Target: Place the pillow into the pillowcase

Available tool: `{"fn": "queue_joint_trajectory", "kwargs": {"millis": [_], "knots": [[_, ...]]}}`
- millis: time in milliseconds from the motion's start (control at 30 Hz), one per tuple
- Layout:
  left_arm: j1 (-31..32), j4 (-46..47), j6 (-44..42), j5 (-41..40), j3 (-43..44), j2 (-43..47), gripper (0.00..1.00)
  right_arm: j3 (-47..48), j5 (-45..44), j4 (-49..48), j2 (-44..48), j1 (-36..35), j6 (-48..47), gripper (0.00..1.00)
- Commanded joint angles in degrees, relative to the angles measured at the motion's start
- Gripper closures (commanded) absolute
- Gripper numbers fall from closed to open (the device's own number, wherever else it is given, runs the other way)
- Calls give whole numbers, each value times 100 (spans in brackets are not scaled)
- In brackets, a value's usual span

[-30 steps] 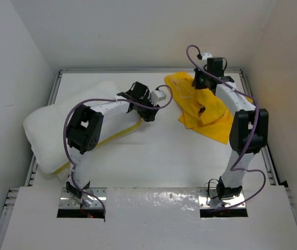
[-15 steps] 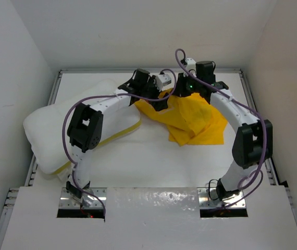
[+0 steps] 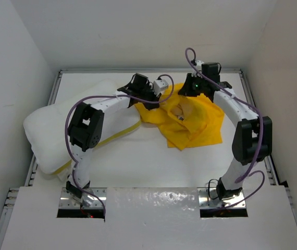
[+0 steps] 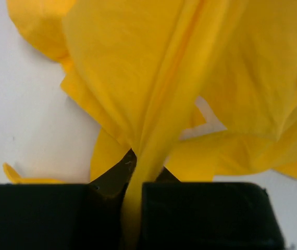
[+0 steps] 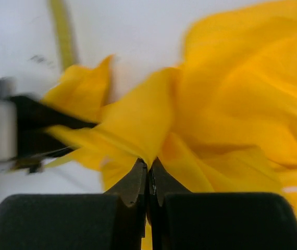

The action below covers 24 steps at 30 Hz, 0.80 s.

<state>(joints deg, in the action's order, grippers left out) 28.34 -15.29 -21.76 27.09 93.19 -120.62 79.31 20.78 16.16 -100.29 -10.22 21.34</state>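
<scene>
Yellow pillowcase (image 3: 195,125) cloth, a second earlier pinched only by the shut right hand (image 5: 148,169), was now clamped in the closed left hand (image 4: 137,169) too, mid-worktop (image 3: 153,156) beside the pillow (image 3: 49,133) at the left, so spreading its mouth looked next.

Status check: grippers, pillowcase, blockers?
Left gripper shut on pillowcase. Right gripper shut on it too. Pillow lies left, outside the case. Left arm reaches across above pillow.

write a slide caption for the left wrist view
Wrist close-up: left fingers shut on a gathered fold of the yellow pillowcase, white table behind.
</scene>
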Motion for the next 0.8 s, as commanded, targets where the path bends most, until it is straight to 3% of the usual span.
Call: {"fn": "queue_joint_trajectory", "kwargs": {"millis": [0, 133, 233, 300, 333, 467, 567, 600, 700, 767], "knots": [[-329, -756, -793, -494, -388, 486, 100, 76, -1030, -236, -183, 765, 589, 100], [-329, -950, -1391, -635, -565, 557, 100, 479, -1409, -430, -482, 934, 468, 100], [-329, -1002, -1559, -513, -504, 557, 100, 865, -1200, -281, -745, 925, 432, 100], [-320, -1203, -1717, -355, -337, 557, 84, 841, -1050, -324, -755, 890, 476, 100], [-320, -1292, -1813, -223, -275, 557, 63, 649, -1014, -481, -659, 881, 476, 100], [-320, -1705, -2061, 7, 94, 566, 57, 208, -333, -799, -369, 794, 205, 100], [-320, -1784, -2052, -98, 156, 574, 54, 181, 284, -519, -159, 470, -1362, 62], [-320, -1837, -2069, -168, 156, 574, 47, 199, 365, -239, -123, 355, -1718, 39], [-320, -1925, -2087, -283, 173, 601, 36, 225, 384, 61, -69, -14, -2765, 20], [-320, -1890, -2008, -318, 173, 636, 32, 287, 331, 141, -200, -173, -3056, 18]]}}
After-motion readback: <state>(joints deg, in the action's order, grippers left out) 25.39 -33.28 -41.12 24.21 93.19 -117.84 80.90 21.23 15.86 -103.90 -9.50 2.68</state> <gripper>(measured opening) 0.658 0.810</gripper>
